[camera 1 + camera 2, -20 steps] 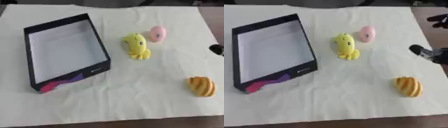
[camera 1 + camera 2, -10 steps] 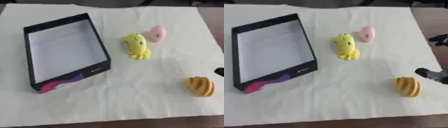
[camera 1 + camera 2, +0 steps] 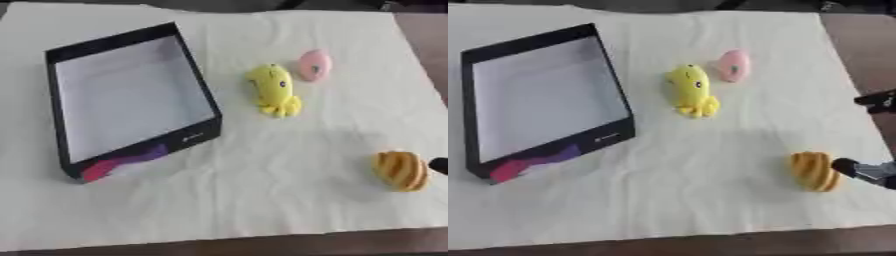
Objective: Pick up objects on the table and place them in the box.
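A black box (image 3: 199,77) with a white floor lies open at the left and holds nothing. To its right lie a yellow squid-like toy (image 3: 273,90) and a pink oval toy (image 3: 313,64). An orange ridged toy (image 3: 814,171) sits near the front right. My right hand (image 3: 866,170) comes in from the right edge with its fingers spread. One dark fingertip (image 3: 845,166) is right beside the orange toy's right side; whether it touches I cannot tell. Another finger (image 3: 878,99) shows higher up at the edge. Nothing is held. My left hand is out of sight.
A pale cream cloth (image 3: 262,190) covers the table. Brown table (image 3: 859,55) shows past the cloth at the right and along the front edge. A red and purple mark (image 3: 118,164) is on the box's near wall.
My right hand has come down along the right edge, from level with the pink toy to beside the orange toy. The toys and the box have not moved.
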You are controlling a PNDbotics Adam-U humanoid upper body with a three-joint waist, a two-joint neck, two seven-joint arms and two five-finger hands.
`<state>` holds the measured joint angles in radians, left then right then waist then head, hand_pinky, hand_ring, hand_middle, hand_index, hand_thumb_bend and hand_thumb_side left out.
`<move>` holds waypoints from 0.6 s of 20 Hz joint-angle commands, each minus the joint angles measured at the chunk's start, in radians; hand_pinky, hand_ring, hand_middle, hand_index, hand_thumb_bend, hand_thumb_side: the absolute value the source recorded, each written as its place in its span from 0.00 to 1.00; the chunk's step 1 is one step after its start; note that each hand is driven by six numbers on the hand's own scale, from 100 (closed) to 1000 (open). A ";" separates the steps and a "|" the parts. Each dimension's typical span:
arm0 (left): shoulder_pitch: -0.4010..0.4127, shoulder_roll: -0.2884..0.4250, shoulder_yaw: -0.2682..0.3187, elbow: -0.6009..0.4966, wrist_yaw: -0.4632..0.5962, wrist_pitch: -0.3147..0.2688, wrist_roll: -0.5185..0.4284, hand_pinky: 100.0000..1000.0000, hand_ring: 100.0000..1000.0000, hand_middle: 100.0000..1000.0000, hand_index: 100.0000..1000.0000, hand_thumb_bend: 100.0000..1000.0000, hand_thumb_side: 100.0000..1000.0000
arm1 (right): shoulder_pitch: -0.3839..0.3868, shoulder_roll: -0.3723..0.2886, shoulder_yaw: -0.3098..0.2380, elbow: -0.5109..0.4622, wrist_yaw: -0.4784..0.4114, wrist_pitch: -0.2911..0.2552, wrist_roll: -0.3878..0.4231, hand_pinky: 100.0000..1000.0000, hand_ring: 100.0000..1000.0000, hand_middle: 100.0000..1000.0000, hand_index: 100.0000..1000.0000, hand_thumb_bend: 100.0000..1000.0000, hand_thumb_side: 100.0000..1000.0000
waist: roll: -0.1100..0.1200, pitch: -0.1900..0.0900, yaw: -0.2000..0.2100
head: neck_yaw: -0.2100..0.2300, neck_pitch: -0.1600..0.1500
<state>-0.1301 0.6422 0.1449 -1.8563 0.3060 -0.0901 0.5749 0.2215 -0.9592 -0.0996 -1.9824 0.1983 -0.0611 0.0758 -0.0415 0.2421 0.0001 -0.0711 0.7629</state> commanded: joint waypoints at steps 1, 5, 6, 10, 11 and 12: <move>-0.001 0.033 0.011 -0.013 -0.005 -0.002 -0.004 0.76 0.85 0.90 0.93 0.38 0.68 | 0.005 -0.011 -0.023 -0.018 -0.038 -0.024 0.007 0.85 0.78 0.80 0.87 0.61 0.53 | -0.015 0.005 -0.004 | -0.041 0.007; 0.001 0.033 0.011 -0.011 -0.004 -0.003 -0.006 0.76 0.85 0.90 0.93 0.38 0.68 | 0.015 0.000 -0.026 -0.018 -0.058 -0.044 0.038 0.85 0.78 0.81 0.87 0.62 0.52 | -0.016 0.000 -0.009 | -0.065 0.007; 0.001 0.033 0.010 -0.011 -0.005 -0.003 -0.006 0.77 0.85 0.90 0.93 0.38 0.68 | 0.016 0.002 -0.025 -0.018 -0.062 -0.048 0.043 0.85 0.78 0.81 0.87 0.61 0.53 | -0.016 0.000 -0.010 | -0.068 0.007; 0.003 0.032 0.011 -0.010 -0.004 -0.003 -0.007 0.77 0.85 0.91 0.93 0.38 0.68 | 0.016 0.006 -0.018 -0.018 -0.075 -0.064 0.065 0.85 0.78 0.81 0.87 0.61 0.53 | -0.014 -0.002 -0.012 | -0.072 0.007; 0.003 0.032 0.011 -0.010 -0.003 -0.003 -0.007 0.77 0.85 0.91 0.93 0.38 0.68 | 0.014 0.005 -0.015 -0.018 -0.075 -0.066 0.071 0.85 0.78 0.81 0.87 0.61 0.53 | -0.013 -0.002 -0.012 | -0.071 0.007; 0.002 0.032 0.011 -0.010 -0.002 -0.003 -0.008 0.77 0.85 0.91 0.93 0.38 0.68 | 0.012 0.005 -0.012 -0.018 -0.076 -0.068 0.078 0.85 0.78 0.81 0.87 0.61 0.53 | -0.012 -0.002 -0.012 | -0.071 0.007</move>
<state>-0.1232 0.6423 0.1449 -1.8560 0.3064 -0.0920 0.5695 0.2375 -0.9361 -0.1031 -1.9825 0.1278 -0.1248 0.1459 -0.0469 0.2421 -0.0109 -0.1394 0.7630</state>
